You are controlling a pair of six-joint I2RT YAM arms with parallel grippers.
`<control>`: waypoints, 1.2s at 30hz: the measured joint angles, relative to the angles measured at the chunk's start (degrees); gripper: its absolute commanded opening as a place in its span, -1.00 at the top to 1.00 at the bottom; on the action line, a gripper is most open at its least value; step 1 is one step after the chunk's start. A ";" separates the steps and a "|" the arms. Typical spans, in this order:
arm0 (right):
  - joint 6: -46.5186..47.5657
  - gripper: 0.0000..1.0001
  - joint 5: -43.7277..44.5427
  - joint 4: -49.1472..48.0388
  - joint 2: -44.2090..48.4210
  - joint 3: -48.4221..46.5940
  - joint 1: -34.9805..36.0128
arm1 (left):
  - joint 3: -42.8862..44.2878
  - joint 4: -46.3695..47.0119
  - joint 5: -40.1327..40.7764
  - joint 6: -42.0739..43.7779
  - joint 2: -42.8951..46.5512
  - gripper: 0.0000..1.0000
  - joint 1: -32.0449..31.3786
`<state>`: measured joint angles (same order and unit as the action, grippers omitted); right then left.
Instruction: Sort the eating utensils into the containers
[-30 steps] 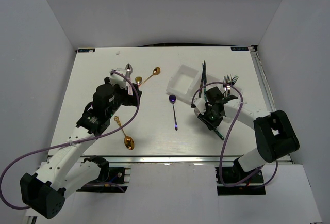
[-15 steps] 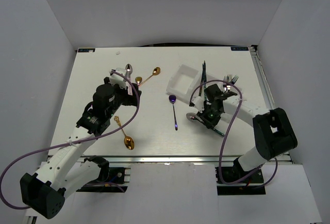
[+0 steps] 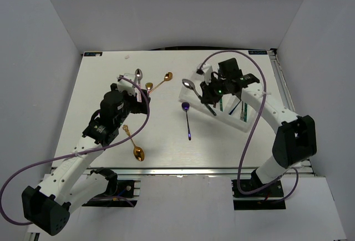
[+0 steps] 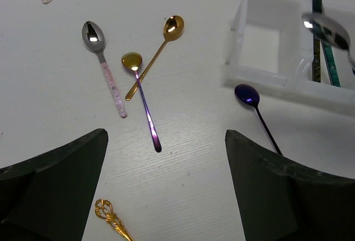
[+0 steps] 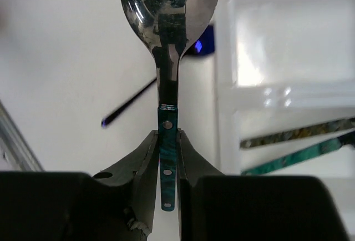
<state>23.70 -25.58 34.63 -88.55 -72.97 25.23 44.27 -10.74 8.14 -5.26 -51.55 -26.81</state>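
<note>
My right gripper (image 3: 208,98) (image 5: 168,138) is shut on a silver spoon with a teal handle (image 3: 189,84) (image 5: 168,35) and holds it above the left end of the white tray (image 3: 182,94) (image 5: 224,58). Two teal-handled utensils (image 3: 236,105) (image 4: 324,52) lie in the tray. A purple spoon (image 3: 188,120) (image 4: 257,111) lies on the table in front of the tray. My left gripper (image 3: 136,93) (image 4: 166,185) is open and empty, near a pink-handled silver spoon (image 4: 105,63), a gold spoon (image 4: 155,55) and a purple-handled gold spoon (image 4: 144,105).
An ornate gold spoon (image 3: 133,144) (image 4: 111,221) lies at the front left beside my left arm. White walls close in the table on the left, back and right. A metal rail (image 3: 281,85) runs along the right edge.
My right gripper has lifted the teal-handled spoon off the table at the front right and carried it back and left, over the tray. The left arm has not moved.
</note>
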 measured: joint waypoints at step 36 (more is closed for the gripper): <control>-29.07 0.00 28.17 -49.68 -22.91 -0.15 0.00 | -0.74 0.20 4.98 1.84 -2.47 -0.96 0.02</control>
<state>-5.37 2.59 -15.05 -111.46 -73.12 25.23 43.53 -10.55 13.13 -3.42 -54.02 -26.79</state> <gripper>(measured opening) 0.390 0.981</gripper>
